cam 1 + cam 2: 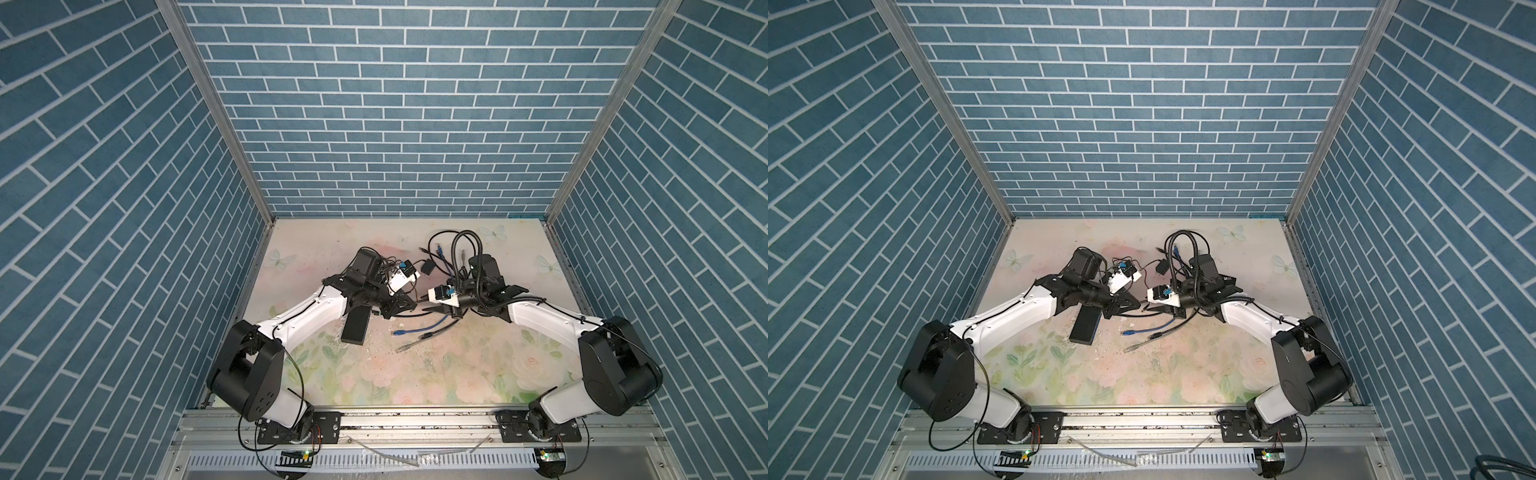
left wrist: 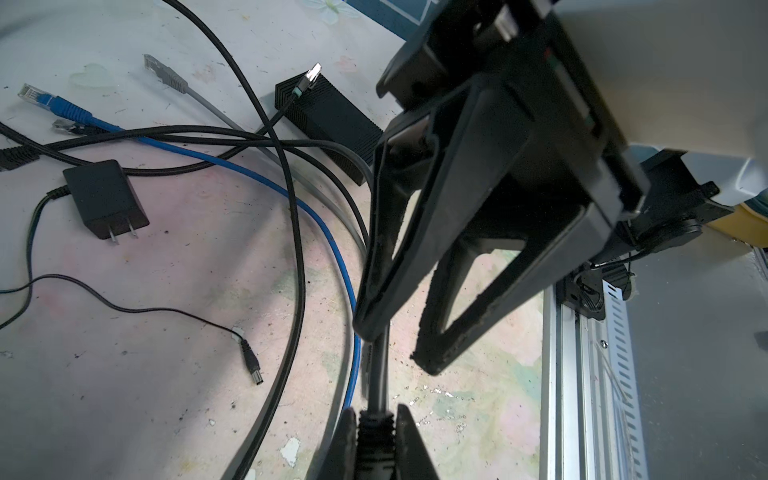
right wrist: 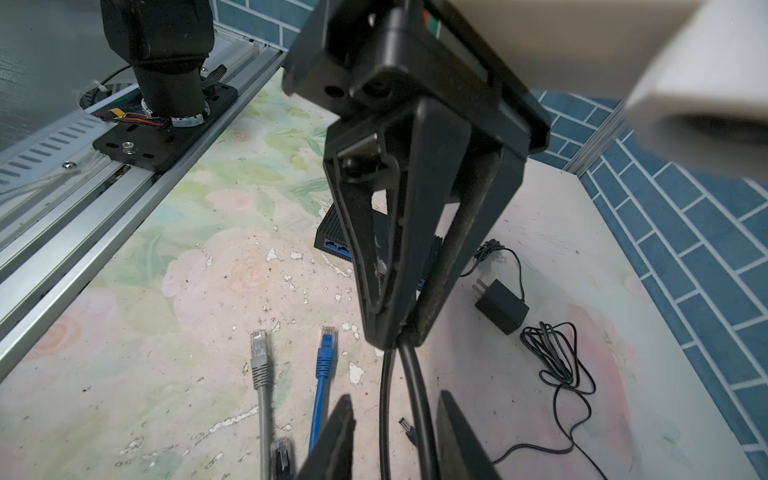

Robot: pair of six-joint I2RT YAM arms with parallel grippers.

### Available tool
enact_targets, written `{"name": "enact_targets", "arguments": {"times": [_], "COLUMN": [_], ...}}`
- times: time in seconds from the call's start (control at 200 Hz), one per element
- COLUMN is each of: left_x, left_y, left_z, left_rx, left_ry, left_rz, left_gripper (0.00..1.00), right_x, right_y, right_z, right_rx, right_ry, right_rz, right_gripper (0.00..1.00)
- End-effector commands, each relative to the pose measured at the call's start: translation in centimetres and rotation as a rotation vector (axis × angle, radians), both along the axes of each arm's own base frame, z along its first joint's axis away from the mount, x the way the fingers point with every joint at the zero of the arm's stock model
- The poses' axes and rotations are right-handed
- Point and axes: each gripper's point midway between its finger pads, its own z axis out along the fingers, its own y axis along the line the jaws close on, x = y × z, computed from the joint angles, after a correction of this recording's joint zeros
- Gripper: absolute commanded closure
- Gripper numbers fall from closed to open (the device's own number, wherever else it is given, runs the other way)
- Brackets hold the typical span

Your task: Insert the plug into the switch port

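The plug (image 2: 375, 434) shows only its ribbed black boot, pinched in the left end effector (image 3: 392, 334) over the worktop (image 3: 187, 332); its tip is cut off at the frame edge. Its cable (image 3: 415, 374) runs between the spread fingers of the right end effector (image 3: 397, 399). The switch (image 3: 332, 232) lies near, mostly hidden behind the left end effector, two blue ports (image 3: 337, 248) showing. A blue lead (image 3: 326, 349) and a grey lead (image 3: 259, 357) lie beside.

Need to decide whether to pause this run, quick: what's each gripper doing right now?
Left gripper: closed on the black cable.
Right gripper: open, jaws either side of that cable, not gripping it.
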Motion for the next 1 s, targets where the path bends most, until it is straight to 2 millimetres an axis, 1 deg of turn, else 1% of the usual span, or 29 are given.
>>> {"name": "enact_targets", "arguments": {"times": [0.0,0.1,0.225,0.255,0.315,0.335,0.385,0.415,0.44,0.51,0.545,0.59,0.66,0.715,0.74,0.75,0.76,0.8,0.865,0.93,0.995], "left_x": [0.3,0.2,0.3,0.5,1.0,1.2,1.7,2.0,2.3,2.8,3.1,3.3,3.3,3.0,3.2,3.0,2.9,2.8,1.9,2.1,2.0], "left_y": [-0.2,-0.2,-0.1,0.0,0.3,0.5,1.0,1.3,1.5,2.2,2.7,3.1,3.8,4.2,4.2,4.4,4.5,4.7,4.4,4.7,4.8], "left_z": [1.1,1.0,0.7,0.4,-0.2,-0.4,-0.7,-0.8,-0.8,-0.3,0.0,0.6,1.3,1.5,2.1,1.5,1.4,1.3,1.1,1.3,1.3], "left_rx": [-0.029,-0.035,-0.029,-0.021,-0.003,0.005,0.020,0.027,0.029,0.022,0.021,0.009,-0.003,-0.008,-0.023,-0.016,-0.014,-0.015,-0.026,-0.040,-0.039], "left_ry": [-0.012,-0.006,-0.008,-0.011,-0.028,-0.037,-0.071,-0.097,-0.122,-0.206,-0.250,-0.309,-0.380,-0.429,-0.452,-0.446,-0.447,-0.455,-0.472,-0.489,-0.498], "left_rz": [-0.012,-0.010,0.005,0.018,0.049,0.065,0.098,0.120,0.142,0.183,0.211,0.233,0.262,0.255,0.261,0.263,0.267,0.267,0.213,0.245,0.240], "left_gripper": [0.88,0.88,0.87,0.85,0.72,0.65,0.57,0.46,0.37,0.21,0.14,0.08,0.04,0.01,0.01,0.00,0.00,0.00,0.00,0.00,0.01], "right_x": [0.4,1.0,1.5,1.5,1.7,1.8,2.0,2.1,2.2,2.5,2.7,2.8,2.9,3.1,3.1,3.1,3.1,3.0,3.0,2.9,2.8], "right_y": [0.7,0.9,1.1,1.1,1.1,1.0,0.9,0.8,0.8,0.5,0.4,0.2,-0.1,-0.3,-0.3,-0.3,-0.4,-0.4,-0.5,-0.6,-0.7], "right_z": [1.2,1.2,1.3,1.3,1.3,1.3,1.2,1.1,1.0,0.5,0.3,0.1,-0.1,-0.3,-0.3,-0.3,-0.4,-0.4,-0.5,-0.5,-0.5], "right_rx": [0.033,0.035,0.041,0.042,0.036,0.032,0.017,0.005,-0.007,-0.047,-0.062,-0.077,-0.089,-0.094,-0.095,-0.095,-0.096,-0.094,-0.094,-0.095,-0.093], "right_ry": [-0.056,-0.072,-0.096,-0.098,-0.105,-0.106,-0.102,-0.100,-0.093,-0.074,-0.068,-0.069,-0.079,-0.094,-0.098,-0.099,-0.101,-0.109,-0.117,-0.130,-0.141], "right_rz": [0.047,0.038,0.025,0.024,0.013,0.010,-0.001,-0.011,-0.017,-0.045,-0.056,-0.069,-0.089,-0.103,-0.107,-0.107,-0.109,-0.108,-0.110,-0.110,-0.107], "right_gripper": [0.74,0.83,0.98,1.00,1.00,1.00,1.00,1.00,1.00,1.00,1.00,1.00,1.00,1.00,1.00,1.00,1.00,1.00,1.00,1.00,1.00]}}
